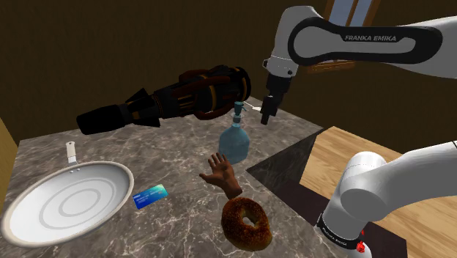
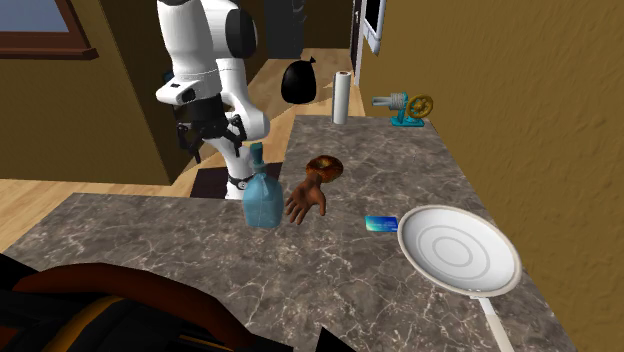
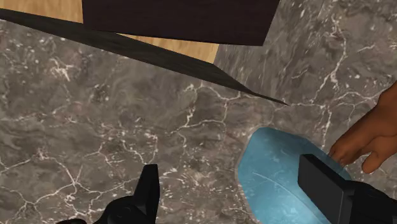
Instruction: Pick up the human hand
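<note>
A brown human hand (image 1: pixel 220 174) (image 2: pixel 308 196) lies on the marble counter, fingers spread, beside a blue glass bottle (image 1: pixel 234 141) (image 2: pixel 262 197). My black gripper (image 1: pixel 269 112) (image 2: pixel 203 140) hangs open in the air above the counter's edge, higher than the bottle's neck and off to the side away from the hand. In the wrist view the gripper (image 3: pixel 235 188) has its fingers wide apart over the bottle (image 3: pixel 280 181), and the hand's fingertips (image 3: pixel 369 137) show just beyond the right finger. Nothing is held.
A brown bagel (image 1: pixel 247 223) (image 2: pixel 325 165) lies by the hand's wrist. A blue card (image 1: pixel 150 196) and a white pan (image 1: pixel 69 198) sit farther along the counter. A large black-and-orange object (image 1: pixel 168 99) looms past the bottle. A paper roll (image 2: pixel 341 97) stands at one end.
</note>
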Robot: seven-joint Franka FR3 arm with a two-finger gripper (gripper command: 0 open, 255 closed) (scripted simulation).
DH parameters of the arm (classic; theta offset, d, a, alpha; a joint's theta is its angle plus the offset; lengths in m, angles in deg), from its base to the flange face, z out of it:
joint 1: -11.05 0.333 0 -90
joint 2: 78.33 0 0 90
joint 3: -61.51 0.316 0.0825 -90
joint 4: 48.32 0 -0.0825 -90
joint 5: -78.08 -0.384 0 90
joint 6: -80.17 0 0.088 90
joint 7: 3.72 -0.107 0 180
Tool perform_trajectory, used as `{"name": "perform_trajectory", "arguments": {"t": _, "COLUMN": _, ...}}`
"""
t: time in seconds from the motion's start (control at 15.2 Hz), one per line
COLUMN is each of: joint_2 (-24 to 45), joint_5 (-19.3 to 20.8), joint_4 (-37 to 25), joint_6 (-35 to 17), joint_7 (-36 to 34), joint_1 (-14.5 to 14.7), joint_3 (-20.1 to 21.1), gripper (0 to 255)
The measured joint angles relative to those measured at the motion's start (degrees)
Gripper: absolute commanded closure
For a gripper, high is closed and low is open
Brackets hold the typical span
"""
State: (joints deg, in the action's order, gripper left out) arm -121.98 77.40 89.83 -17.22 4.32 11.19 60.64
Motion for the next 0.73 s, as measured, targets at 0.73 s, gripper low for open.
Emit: {"name": "perform_trajectory", "arguments": {"t": 0.73, "joint_2": -1.74, "joint_5": -11.06, "joint_4": 7.15, "joint_6": -6.56, "joint_7": -18.94, "joint_1": 2.35, "joint_3": 10.89, "gripper": 0}}
